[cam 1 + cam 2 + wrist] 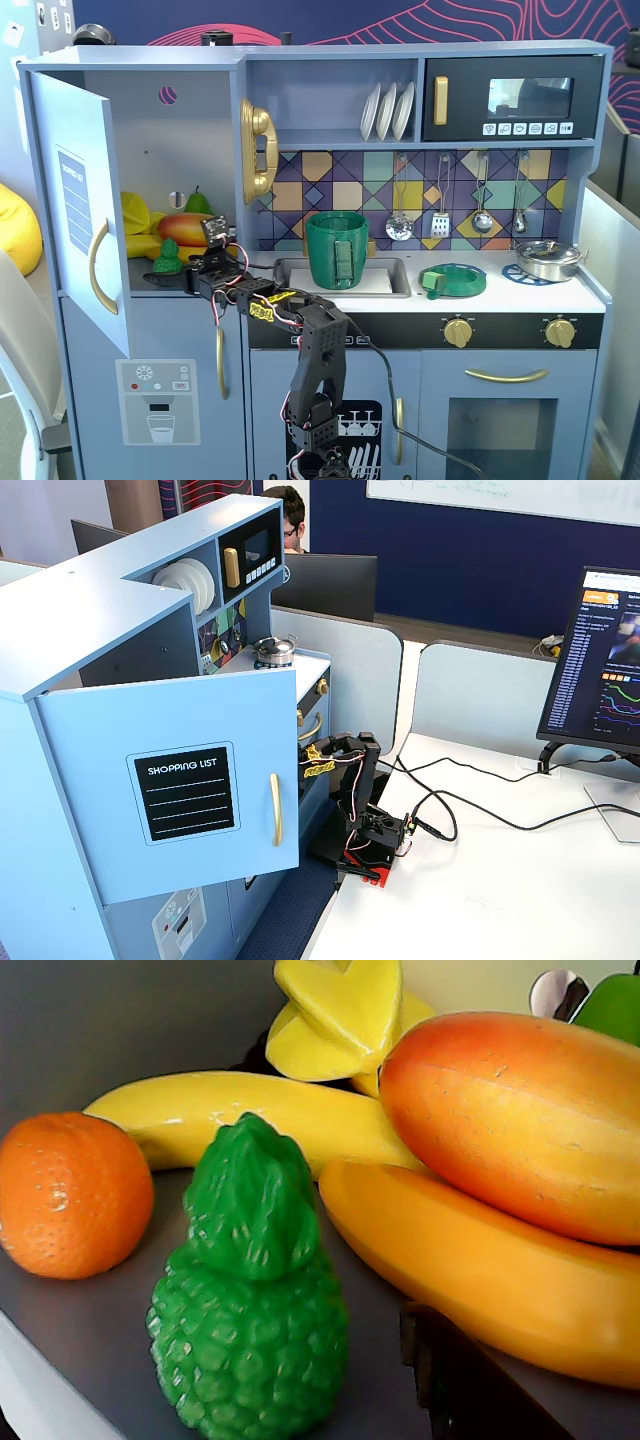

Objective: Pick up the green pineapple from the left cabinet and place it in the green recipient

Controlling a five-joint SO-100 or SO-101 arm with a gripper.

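Note:
The green pineapple (pixel 250 1300) stands upright on the dark shelf of the left cabinet (pixel 150 130), whose door (pixel 80 190) is swung open. It also shows in a fixed view (pixel 165 257) at the shelf's front. My gripper (pixel 176 272) reaches into the cabinet just right of and below the pineapple. In the wrist view only one dark finger (pixel 470 1380) shows, a gap to the right of the pineapple and not touching it; the jaws look open and empty. The green recipient (pixel 337 250) stands in the sink to the right. The door (pixel 180 780) hides the pineapple in the other fixed view.
Around the pineapple lie an orange (pixel 70 1195), a yellow banana (pixel 230 1110), an orange-yellow banana (pixel 480 1270), a mango (pixel 520 1110), a yellow star fruit (pixel 340 1010) and a green pear (pixel 615 1005). A flat green dish (pixel 452 280) and a steel pot (pixel 548 258) sit on the counter.

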